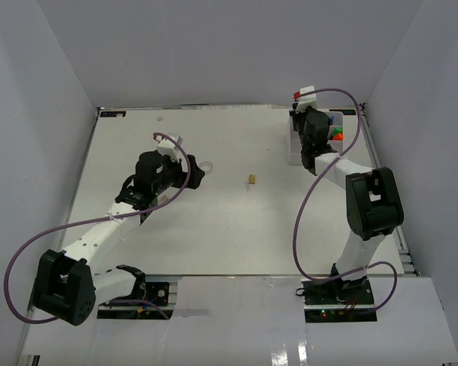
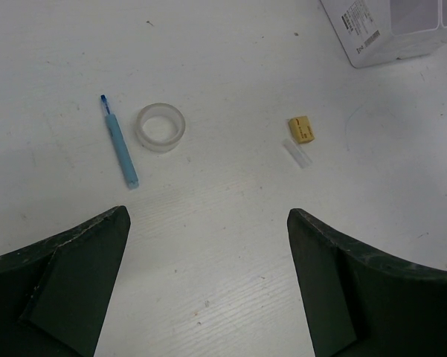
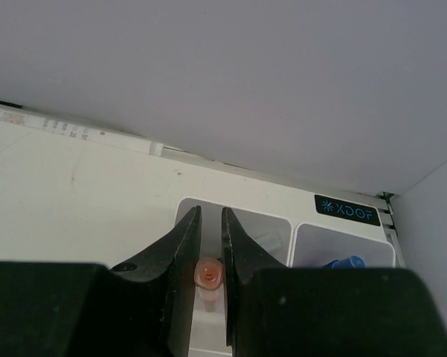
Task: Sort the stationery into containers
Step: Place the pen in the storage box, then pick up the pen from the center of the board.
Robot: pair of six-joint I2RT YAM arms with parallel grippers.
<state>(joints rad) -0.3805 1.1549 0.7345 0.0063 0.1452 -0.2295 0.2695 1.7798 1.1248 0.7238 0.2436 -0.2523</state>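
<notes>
Our right gripper (image 3: 210, 223) pinches the pink stick (image 3: 209, 274) over an organiser box (image 3: 293, 230) compartment, presumably for dropping; our left gripper (image 2: 207, 216) hangs spread, tape ring (image 2: 161, 127) ahead.

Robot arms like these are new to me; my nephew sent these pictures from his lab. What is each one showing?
Two robot arms are bolted to a white table, each ending in a two-finger gripper. The overhead picture looks down on both; the other two come from cameras on the wrists. The left gripper hangs open and empty above a blue pen, a clear tape ring, a tan block and a small clear piece. The right gripper is shut on a pinkish-tipped stick over a white organiser box, which holds a blue item.
</notes>
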